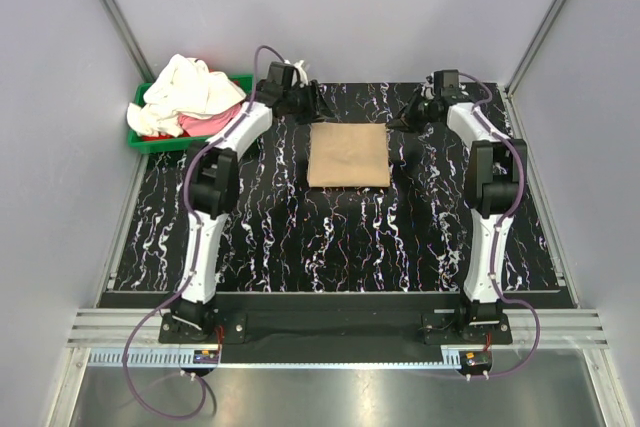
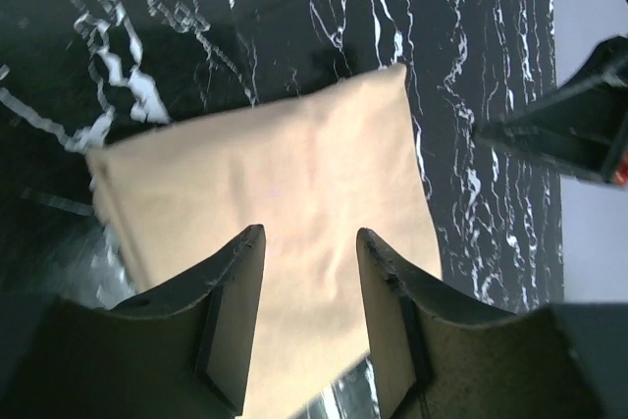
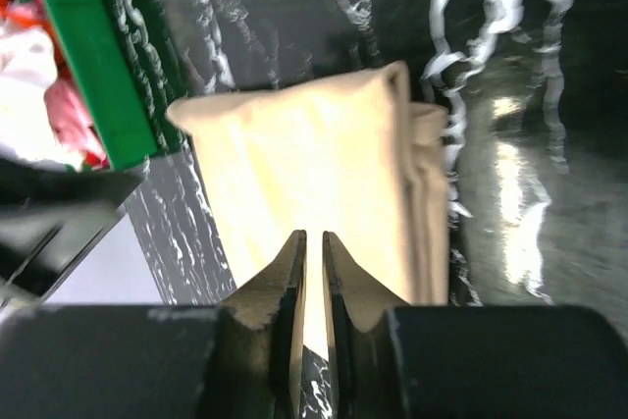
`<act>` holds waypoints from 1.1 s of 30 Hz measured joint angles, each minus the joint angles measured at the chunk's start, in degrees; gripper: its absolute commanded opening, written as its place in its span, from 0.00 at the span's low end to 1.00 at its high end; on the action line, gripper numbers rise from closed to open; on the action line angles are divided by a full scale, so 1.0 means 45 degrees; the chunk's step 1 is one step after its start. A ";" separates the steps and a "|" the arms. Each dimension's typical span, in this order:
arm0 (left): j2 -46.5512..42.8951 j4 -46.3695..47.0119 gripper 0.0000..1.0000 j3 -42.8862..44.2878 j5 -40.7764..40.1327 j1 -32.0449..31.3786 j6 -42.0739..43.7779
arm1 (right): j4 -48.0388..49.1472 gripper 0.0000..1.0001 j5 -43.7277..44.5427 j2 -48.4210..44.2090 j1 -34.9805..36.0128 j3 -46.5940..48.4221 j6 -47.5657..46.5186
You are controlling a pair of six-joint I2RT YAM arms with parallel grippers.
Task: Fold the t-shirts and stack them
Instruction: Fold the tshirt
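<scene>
A tan t-shirt [image 1: 349, 155] lies folded into a flat rectangle on the black marbled table, back centre. It also shows in the left wrist view [image 2: 285, 203] and the right wrist view [image 3: 314, 174]. My left gripper [image 1: 318, 105] hovers just beyond its far left corner, open and empty [image 2: 310, 235]. My right gripper [image 1: 404, 117] hovers off its far right corner, its jaws nearly closed with a thin gap and nothing between them [image 3: 313, 238]. A green bin [image 1: 160, 137] at the back left holds crumpled white [image 1: 190, 87] and pink-red [image 1: 205, 123] shirts.
The green bin also shows in the right wrist view [image 3: 93, 66]. Grey enclosure walls stand on the left, back and right. The table [image 1: 340, 237] stretches bare from the folded shirt toward the arm bases.
</scene>
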 measured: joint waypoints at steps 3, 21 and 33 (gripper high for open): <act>0.1180 0.0287 0.47 0.0918 0.0131 -0.0136 -0.0044 | 0.1103 0.20 -0.0491 -0.0369 0.0253 -0.1059 0.0267; 0.3167 0.1972 0.50 0.2006 0.1253 0.0321 -0.1608 | 0.3308 0.17 -0.1025 -0.1146 0.0262 -0.4158 0.0301; -0.2866 0.3007 0.49 -0.4993 0.1472 -0.0253 -0.1078 | 0.4643 0.17 -0.1807 -0.3002 0.0918 -0.8160 0.0631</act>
